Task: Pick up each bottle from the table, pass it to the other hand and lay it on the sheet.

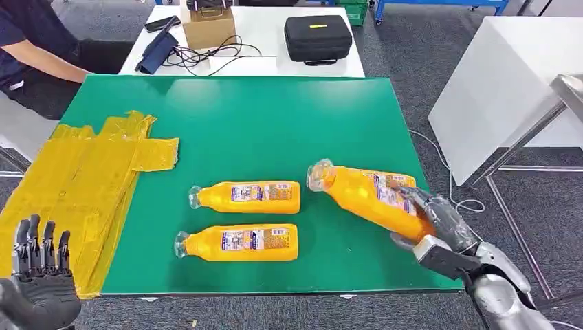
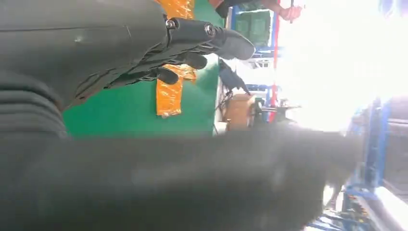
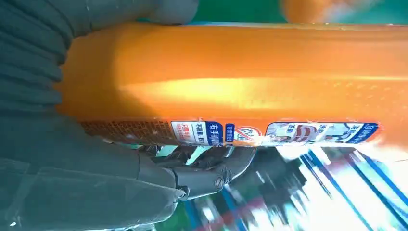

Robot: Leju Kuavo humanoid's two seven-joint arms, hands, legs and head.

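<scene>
Gripping tilted bottle [image 1: 368, 196]: right robot hand [image 1: 440, 223]; left robot hand [image 1: 41, 265] spread, holding nothing; 3 bottles [image 1: 246, 197] alongside.

A: Where is there room to pass?
B: Across the bare green tabletop [image 1: 275, 117] beyond three lying orange plastic bottles [image 1: 245, 197].
A: And toward the crinkled yellow sheet [image 1: 82, 179]?
B: Those bottles lie between.

Grey carpet floor [image 1: 412, 41], white table [image 1: 261, 41] beyond, white cabinet [image 1: 495, 89] beside.
</scene>
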